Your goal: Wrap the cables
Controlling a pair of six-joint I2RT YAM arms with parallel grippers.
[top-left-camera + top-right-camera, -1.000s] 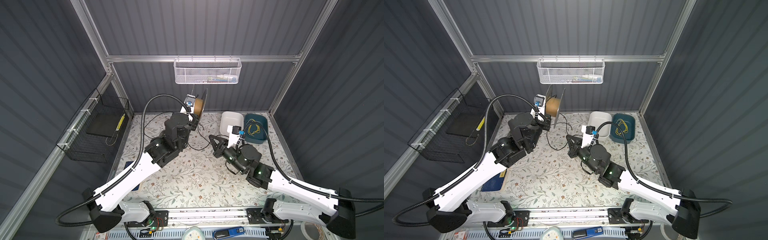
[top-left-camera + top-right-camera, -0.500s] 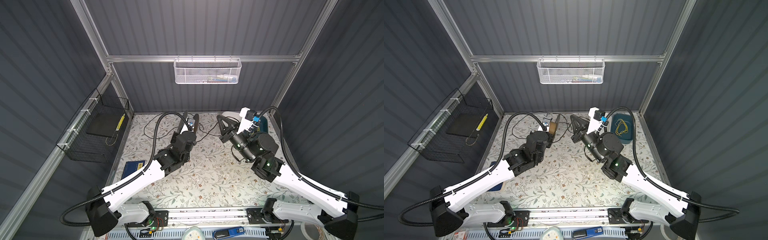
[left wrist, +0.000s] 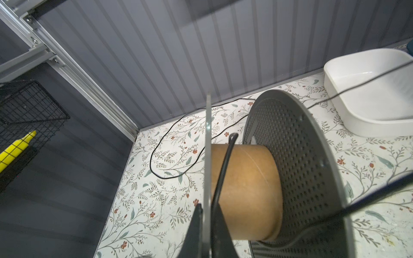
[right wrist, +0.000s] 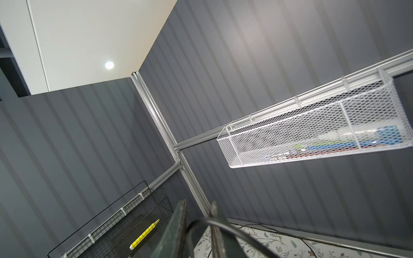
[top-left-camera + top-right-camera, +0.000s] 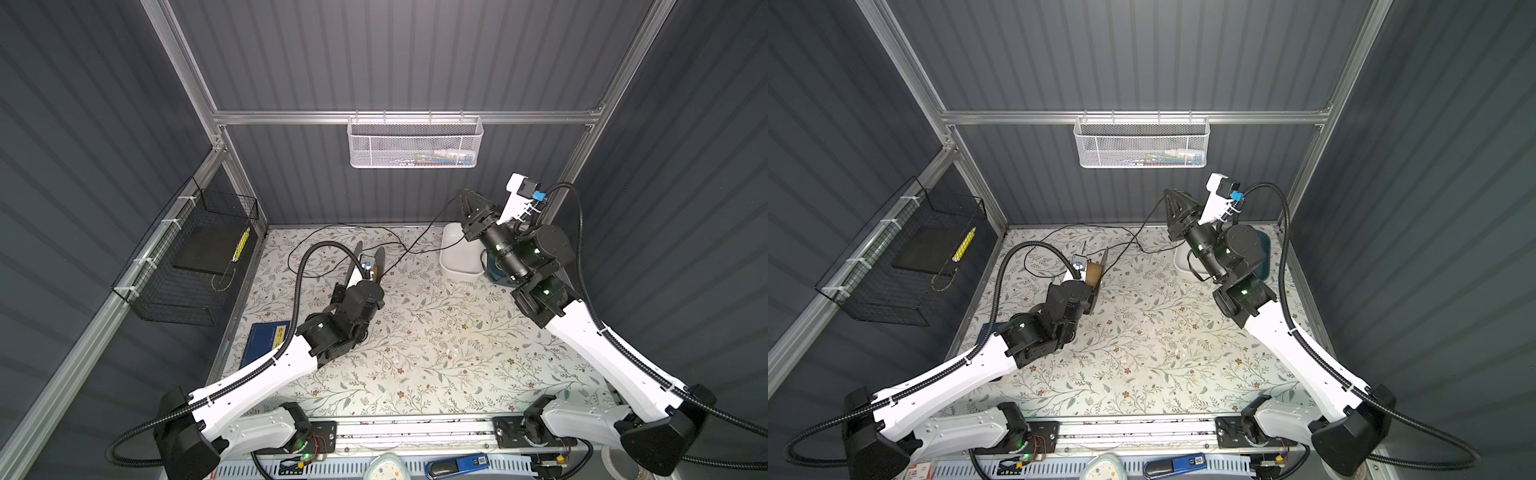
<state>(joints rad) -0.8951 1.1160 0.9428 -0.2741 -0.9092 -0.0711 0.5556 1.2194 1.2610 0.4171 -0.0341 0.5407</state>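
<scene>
Top views: the arms have swapped heights in the last second. The left arm (image 5: 270, 361) has brought the spool (image 5: 379, 262) down from high by the back wall, and it now sits low over the back-left of the surface (image 5: 436, 340). The right fingers (image 5: 473, 208) have gone from low at mid-surface to high at the back, above the white tray (image 5: 448, 249). The cable (image 5: 432, 219) now runs in one near-straight line from the right fingertips down to the spool, and both top views show the same line. The rest lies slack in loops on the surface behind and left of the spool. I read this as a pull-out stroke, with the span drawn up ready to lay a turn.

Left wrist: the left fingers (image 3: 192, 234) are clamped on the spool's thin flange, one on each side. A single strand of cable (image 3: 223, 169) crosses the cardboard core right beside that flange, and the rest of the core is bare. So wrapping has barely started. One slack loop lies on the surface beyond.

Right wrist: the right fingers (image 4: 174, 227) stand slightly apart. The cable (image 4: 223, 225) bends through the gap with daylight beside it, so it looks threaded rather than pinched. That is probably a release or a slide-through regrip. The risk is that if the span goes slack, the lone turn could slip on the core.
</scene>
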